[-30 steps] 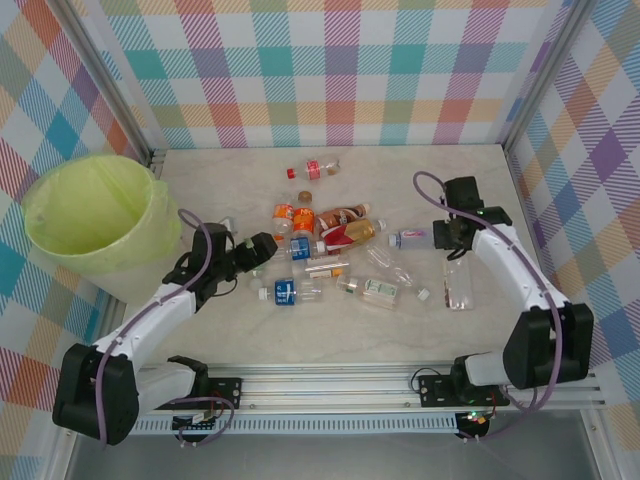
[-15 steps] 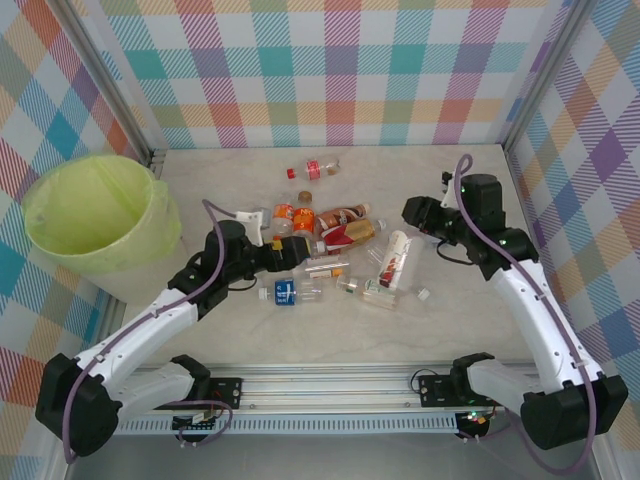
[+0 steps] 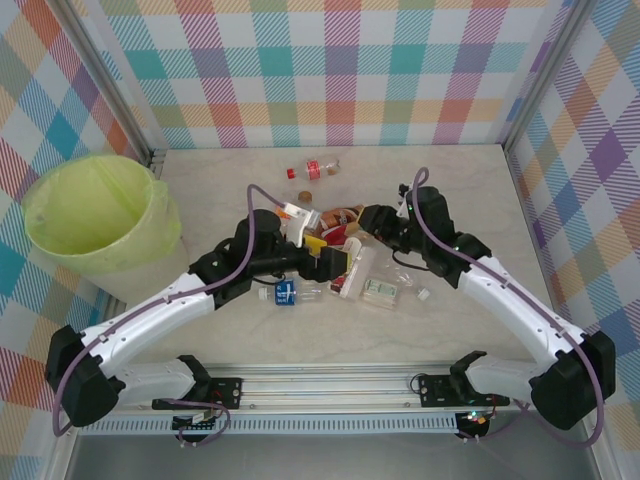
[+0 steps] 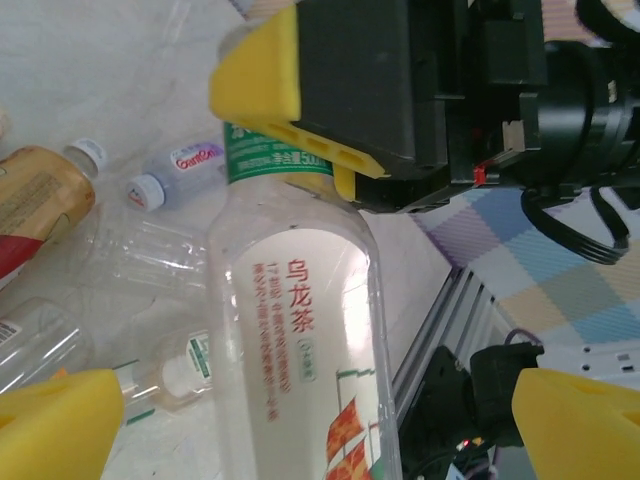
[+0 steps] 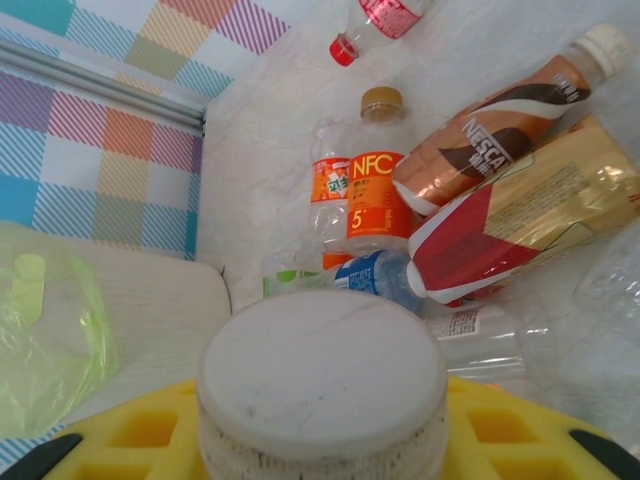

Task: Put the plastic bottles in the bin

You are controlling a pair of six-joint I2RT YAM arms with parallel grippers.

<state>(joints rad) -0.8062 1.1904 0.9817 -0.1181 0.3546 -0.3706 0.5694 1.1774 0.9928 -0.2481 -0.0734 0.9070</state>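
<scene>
Centrally, the right gripper (image 5: pixel 322 425) is clamped on the capped end of a white-labelled bottle (image 4: pixel 300 320), its white cap (image 5: pixel 322 365) between the yellow pads, and the bottle appears raised off the table (image 3: pixel 300 330). The left gripper (image 4: pixel 320 415) stands wide, one yellow finger (image 4: pixel 60 415) on either side of the bottle's body, apart from it. Other bottles (image 3: pixel 300 215) lie below. The bin (image 3: pixel 145 250) stands well apart at far left. Step judged: hand-over between the arms. Next, the left jaws should close on the body before the right lets go.
</scene>
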